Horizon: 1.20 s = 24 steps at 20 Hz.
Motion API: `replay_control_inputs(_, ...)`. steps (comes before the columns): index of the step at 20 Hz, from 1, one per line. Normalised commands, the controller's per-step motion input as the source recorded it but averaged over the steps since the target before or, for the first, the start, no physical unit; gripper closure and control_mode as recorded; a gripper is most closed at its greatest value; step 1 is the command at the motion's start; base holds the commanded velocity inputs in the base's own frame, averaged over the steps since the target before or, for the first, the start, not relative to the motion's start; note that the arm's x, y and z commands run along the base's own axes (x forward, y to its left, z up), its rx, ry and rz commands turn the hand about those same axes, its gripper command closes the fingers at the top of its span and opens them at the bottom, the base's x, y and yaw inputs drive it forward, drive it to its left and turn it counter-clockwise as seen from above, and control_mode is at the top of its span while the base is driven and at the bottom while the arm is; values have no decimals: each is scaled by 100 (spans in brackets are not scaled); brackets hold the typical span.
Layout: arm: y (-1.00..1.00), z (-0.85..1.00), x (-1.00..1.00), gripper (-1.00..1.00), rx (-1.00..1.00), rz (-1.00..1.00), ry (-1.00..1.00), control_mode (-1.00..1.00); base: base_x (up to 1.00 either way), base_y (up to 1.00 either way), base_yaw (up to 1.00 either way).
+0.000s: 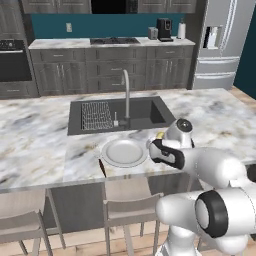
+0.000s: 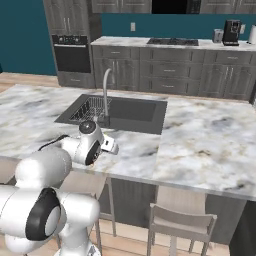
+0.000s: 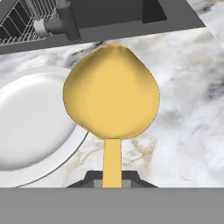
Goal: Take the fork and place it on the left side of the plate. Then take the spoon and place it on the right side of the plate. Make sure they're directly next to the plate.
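My gripper [image 3: 112, 178] is shut on the thin handle of the golden spoon [image 3: 111, 98]. The spoon's round bowl hangs above the marble counter just right of the plate [image 3: 30, 118]. From the left base view, the hand [image 1: 161, 146] sits at the right edge of the round grey-white plate [image 1: 123, 152], with a bit of the yellow spoon [image 1: 160, 134] showing above it. The fork [image 1: 102, 168], dark-handled, lies on the counter against the plate's left side. The right base view shows the gripper [image 2: 111, 146] low over the counter in front of the sink.
A dark sink [image 1: 145, 114] with a wire rack [image 1: 96, 115] and a tall faucet [image 1: 126, 95] lies just behind the plate. The counter's front edge runs close below the plate, with stools [image 1: 125, 202] under it. Bare marble stretches to the right [image 2: 200, 140].
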Motion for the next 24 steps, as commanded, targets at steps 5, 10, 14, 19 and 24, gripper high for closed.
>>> replay_control_inputs(5,9,-13,45,100,0,2,0,-100,0,0,0)
replay_control_inputs(10,6,-11,37,100,0,1,0,-100,0,0,0)
replay_control_inputs(14,12,-21,38,100,0,1,1,-100,0,0,0)
replay_control_inputs(19,3,-25,33,100,0,1,0,-100,0,0,0)
replay_control_inputs(24,0,-24,12,100,1,3,0,-100,0,0,0)
